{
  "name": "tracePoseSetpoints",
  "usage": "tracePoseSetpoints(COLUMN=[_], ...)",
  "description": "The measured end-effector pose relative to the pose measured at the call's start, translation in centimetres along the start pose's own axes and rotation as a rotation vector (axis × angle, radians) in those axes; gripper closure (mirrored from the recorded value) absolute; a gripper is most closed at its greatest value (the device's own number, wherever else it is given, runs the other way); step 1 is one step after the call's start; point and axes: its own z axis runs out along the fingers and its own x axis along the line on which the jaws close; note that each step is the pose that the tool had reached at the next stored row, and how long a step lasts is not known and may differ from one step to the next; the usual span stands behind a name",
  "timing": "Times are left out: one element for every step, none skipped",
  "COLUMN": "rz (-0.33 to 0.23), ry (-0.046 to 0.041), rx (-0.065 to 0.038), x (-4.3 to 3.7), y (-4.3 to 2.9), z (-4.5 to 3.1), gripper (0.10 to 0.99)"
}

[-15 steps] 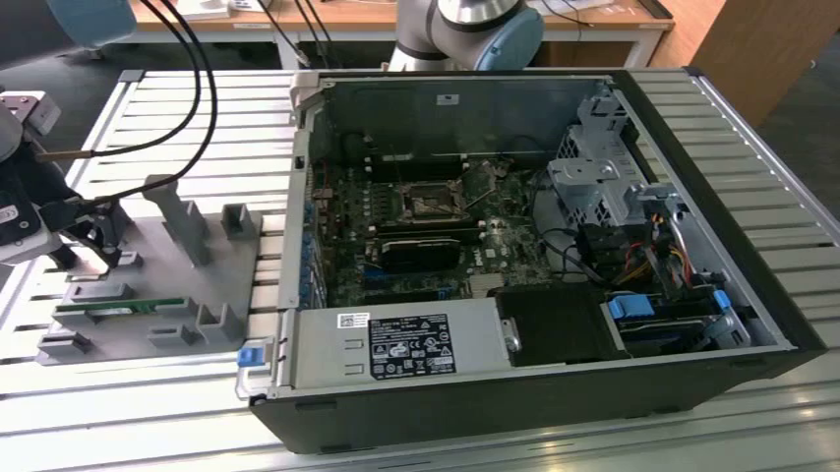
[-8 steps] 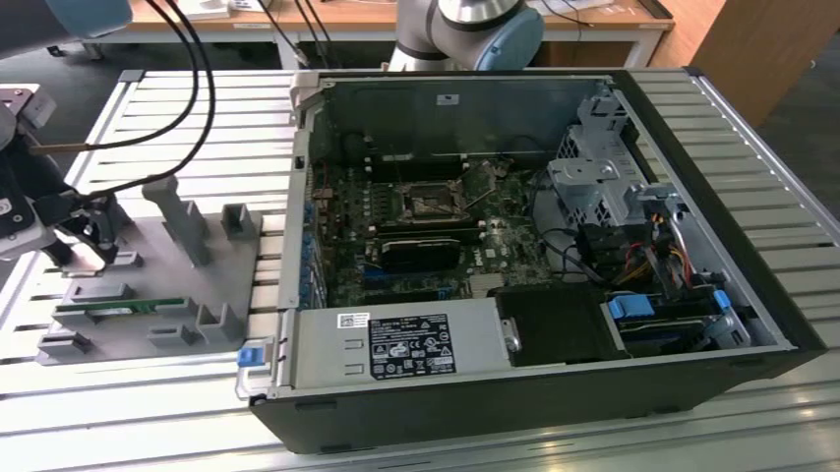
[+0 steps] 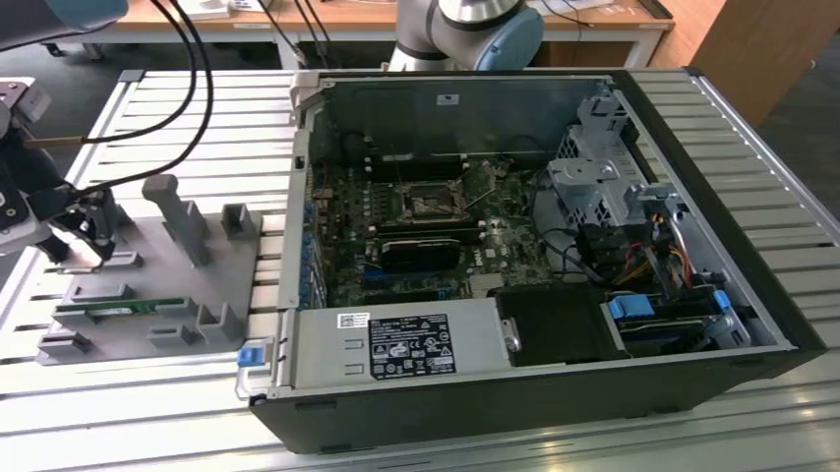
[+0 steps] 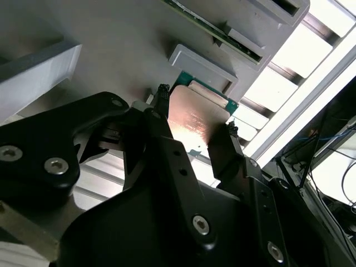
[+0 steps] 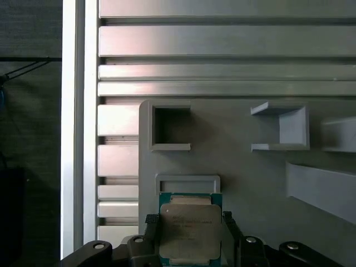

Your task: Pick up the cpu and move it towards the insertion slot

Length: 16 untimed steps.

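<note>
The pincer [image 5: 189, 218] straddles the cpu [image 5: 190, 235] by its edges, clenched on it. Probably light, stiff, fragile: edges only.

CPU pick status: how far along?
Done: the gripper is down at the grey plastic fixture plate. In hand: its fingers sit against two opposite edges of the small square silver-topped cpu, which is right by its grey bracket; whether it is lifted is unclear. Left: the carry, since the dark square metal-framed insertion slot is far off inside the open black computer case.
</note>
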Motion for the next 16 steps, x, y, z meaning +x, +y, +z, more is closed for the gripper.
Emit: tracePoseSetpoints(rz=[0.000, 0.000, 0.000, 0.000, 0.000, 0.000, 0.000, 0.000, 0.000, 0.000, 0.000, 0.000, 0.000, 0.000, 0.000, 0.000], ry=[0.0000, 0.0001, 0.0000, 0.0000, 0.0000, 0.0000, 0.0000, 0.0001, 0.0000, -0.0001, -0.0001, -0.0001, 0.0000, -0.0001, -0.0001, -0.0001], rx=[0.000, 0.000, 0.000, 0.000, 0.000, 0.000, 0.000, 0.000, 0.000, 0.000, 0.000, 0.000, 0.000, 0.000, 0.000, 0.000], x=[0.00, 0.00, 0.00, 0.00, 0.00, 0.00, 0.00, 0.00, 0.00, 0.00, 0.00, 0.00, 0.00, 0.00, 0.00, 0.00], y=[0.00, 0.01, 0.01, 0.01, 0.02, 0.02, 0.02, 0.02, 0.02, 0.03, 0.03, 0.03, 0.03, 0.04, 0.04, 0.04], z=[-0.08, -0.17, -0.24, -0.32, -0.39, -0.47, -0.54, -0.61, -0.66, -0.71, -0.76, -0.80, -0.85, -0.89, -0.93, -0.96], gripper=[0.557, 0.557, 0.557, 0.557, 0.557, 0.557, 0.557, 0.557, 0.557, 0.557, 0.557, 0.557, 0.557, 0.557, 0.557, 0.557])
